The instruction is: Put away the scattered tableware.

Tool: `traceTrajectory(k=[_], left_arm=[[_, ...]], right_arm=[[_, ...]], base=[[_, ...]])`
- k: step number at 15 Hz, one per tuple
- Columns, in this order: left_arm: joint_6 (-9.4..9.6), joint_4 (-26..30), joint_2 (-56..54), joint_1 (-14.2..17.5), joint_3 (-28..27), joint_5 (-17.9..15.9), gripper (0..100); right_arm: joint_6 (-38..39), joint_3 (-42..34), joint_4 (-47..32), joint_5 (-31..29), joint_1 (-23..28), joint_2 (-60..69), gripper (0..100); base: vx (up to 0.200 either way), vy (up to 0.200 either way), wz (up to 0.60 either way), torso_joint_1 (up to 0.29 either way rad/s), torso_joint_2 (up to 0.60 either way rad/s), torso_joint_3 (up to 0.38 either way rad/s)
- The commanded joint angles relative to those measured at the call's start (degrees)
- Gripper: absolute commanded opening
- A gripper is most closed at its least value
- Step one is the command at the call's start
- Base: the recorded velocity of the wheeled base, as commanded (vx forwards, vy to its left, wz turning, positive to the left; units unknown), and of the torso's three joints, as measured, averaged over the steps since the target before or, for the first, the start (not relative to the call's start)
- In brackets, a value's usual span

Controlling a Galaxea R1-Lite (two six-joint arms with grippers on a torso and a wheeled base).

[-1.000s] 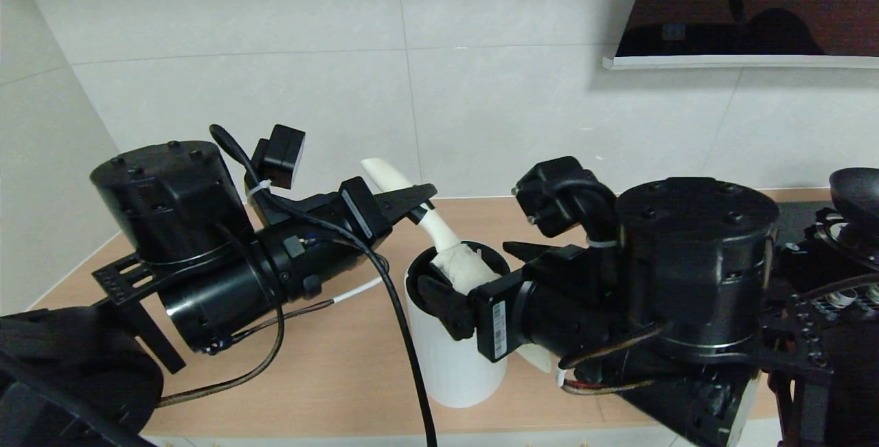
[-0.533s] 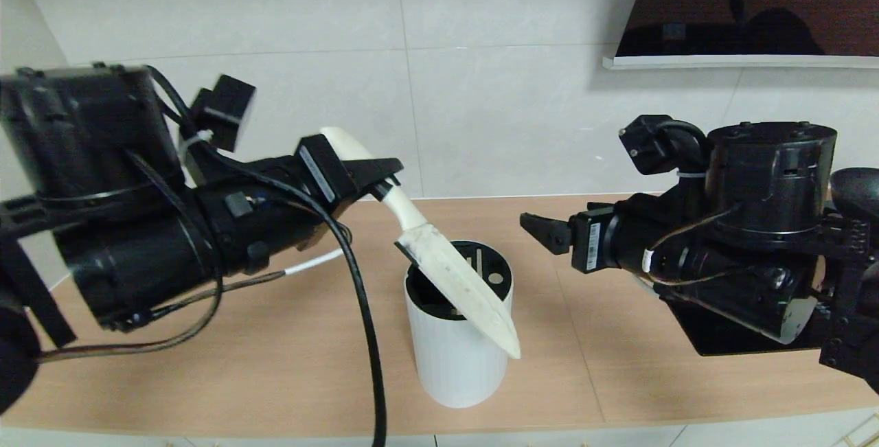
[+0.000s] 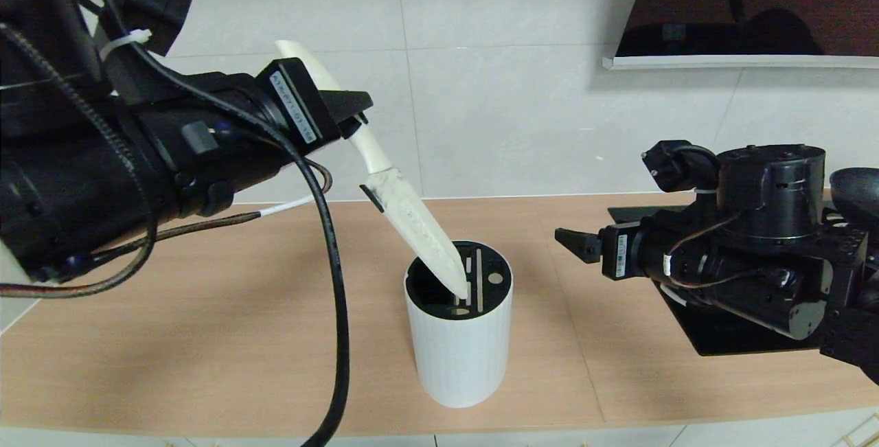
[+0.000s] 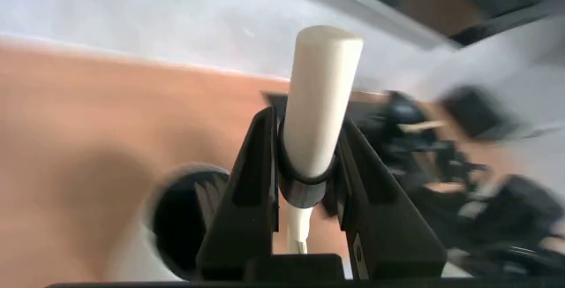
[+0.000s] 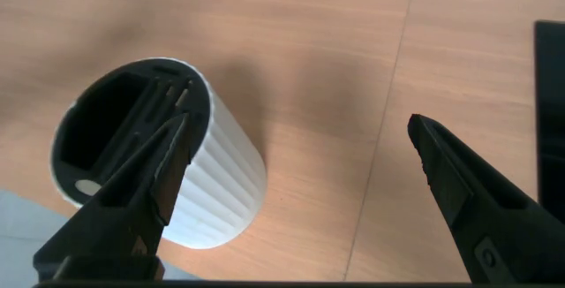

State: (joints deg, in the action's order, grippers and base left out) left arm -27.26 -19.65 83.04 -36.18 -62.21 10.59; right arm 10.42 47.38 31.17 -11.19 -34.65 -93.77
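Observation:
My left gripper (image 3: 351, 121) is shut on the cream handle of a white knife (image 3: 412, 227), held high above the counter. The blade slants down and its tip is at the black slotted top of the white cylindrical holder (image 3: 459, 354). In the left wrist view the knife handle (image 4: 316, 94) is clamped between the fingers of the left gripper (image 4: 309, 125), with the holder (image 4: 177, 226) below. My right gripper (image 3: 571, 241) hovers to the right of the holder, open, nothing in it. In the right wrist view the right gripper (image 5: 298, 129) is spread wide, the holder (image 5: 207, 200) behind one finger.
The holder stands on a wooden counter (image 3: 206, 337) near its front edge. A black cooktop (image 3: 714, 340) lies at the right under my right arm. A tiled wall (image 3: 515, 104) is behind, with a dark range hood (image 3: 741, 14) at the upper right.
My left arm has risen, lifting the knife until its tip is at the holder's top instead of hanging in front of the holder. My right gripper has drawn back to the right, away from the holder.

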Motion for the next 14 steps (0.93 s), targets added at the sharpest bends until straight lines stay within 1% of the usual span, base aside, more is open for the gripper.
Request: traceTrajectory(k=[1,2,3,4,5,6,7,8,9,10,12,14], left_arm=[[3.79,0.23,4.15,-1.96,-3.01,4.79,0],[6.43,0.05,5.82,-3.37,-3.09,10.41,0],[7.83,-0.21,6.61,-4.86,-2.3,14.63,0],[8.89,-0.92,6.69,-6.01,-1.51,16.92,0],[11.0,-3.55,6.69,-8.12,-0.81,19.29,0],[12.67,-6.19,6.87,-9.43,0.33,22.19,0],[13.72,-7.59,7.31,-9.87,0.77,23.77,0],[13.72,-7.59,7.31,-9.87,0.77,23.77,0],[16.36,-15.59,9.86,-10.58,1.83,27.64,0],[18.91,-17.88,10.12,-10.58,2.97,29.31,0],[22.78,-22.01,10.47,-11.81,4.38,33.26,0],[25.32,-25.44,10.91,-12.51,5.87,33.88,0]], right_arm=[[-0.05,-0.19,0.12,-0.06,0.02,-0.19,100],[-0.05,-0.19,-0.06,0.03,0.02,-0.19,100],[-0.14,-0.19,0.03,0.03,0.02,-0.45,100],[-0.14,-0.28,0.03,-0.06,-0.07,-0.71,100],[-0.23,-0.28,0.21,-0.06,-0.07,-0.8,100],[-0.23,-0.19,0.29,-0.06,-0.07,-0.71,100],[-0.23,-0.19,0.29,-0.06,-0.07,-0.71,100],[-0.23,-0.19,0.29,-0.06,-0.07,-0.71,100],[-0.23,-0.28,0.29,-0.06,-0.16,-0.8,100],[-0.23,-0.19,0.29,-0.06,-0.16,-0.98,100],[-0.23,-0.19,0.29,-0.06,-0.16,-1.33,100],[-0.23,-0.19,0.29,-0.06,-0.16,-1.68,100]], base=[[0.0,0.0,0.0,0.0,0.0,0.0],[0.0,0.0,0.0,0.0,0.0,0.0],[0.0,0.0,0.0,0.0,0.0,0.0],[0.0,0.0,0.0,0.0,0.0,0.0],[0.0,0.0,0.0,0.0,0.0,0.0],[0.0,0.0,0.0,0.0,0.0,0.0],[0.0,0.0,0.0,0.0,0.0,0.0],[0.0,0.0,0.0,0.0,0.0,0.0],[0.0,0.0,0.0,0.0,0.0,0.0],[0.0,0.0,0.0,0.0,0.0,0.0],[0.0,0.0,0.0,0.0,0.0,0.0],[0.0,0.0,0.0,0.0,0.0,0.0]])
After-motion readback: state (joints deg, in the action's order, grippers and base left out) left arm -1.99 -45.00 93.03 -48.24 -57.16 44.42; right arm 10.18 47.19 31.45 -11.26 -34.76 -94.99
